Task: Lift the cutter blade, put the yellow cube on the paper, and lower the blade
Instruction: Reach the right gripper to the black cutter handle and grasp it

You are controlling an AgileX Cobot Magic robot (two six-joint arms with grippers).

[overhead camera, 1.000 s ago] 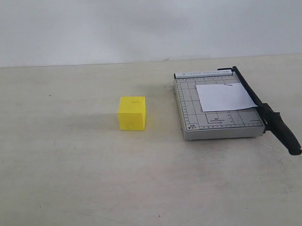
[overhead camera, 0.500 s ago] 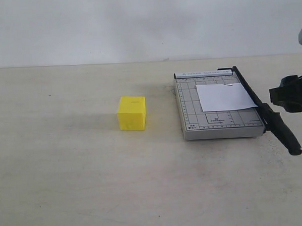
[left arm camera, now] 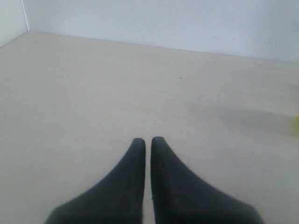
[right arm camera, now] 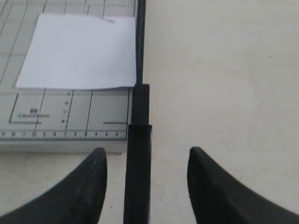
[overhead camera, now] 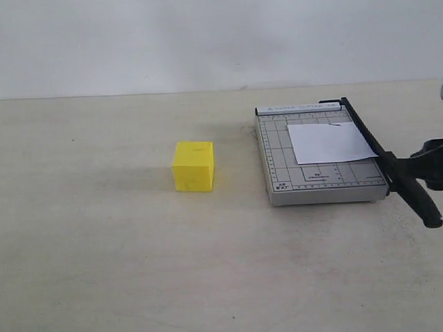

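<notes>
The yellow cube [overhead camera: 193, 167] rests on the table, left of the grey cutter base [overhead camera: 276, 158]. The white paper [overhead camera: 330, 142] lies on the base beside the cutter blade [overhead camera: 396, 171], which is lowered along the base's right edge. My right gripper [overhead camera: 424, 166] reaches in from the right at the blade's handle. In the right wrist view it [right arm camera: 147, 151] stands open, with the black handle [right arm camera: 138, 168] between its fingers and gaps on both sides. The paper [right arm camera: 79, 51] lies beyond. My left gripper [left arm camera: 148, 140] is shut and empty over bare table.
The table is beige with a white wall behind it. A sliver of the yellow cube [left arm camera: 296, 120] shows at the edge of the left wrist view. The left arm is out of the exterior view.
My right gripper has entered from the right edge, then dropped lower and closer around the blade's handle. The cube, the paper and the blade have not moved.
</notes>
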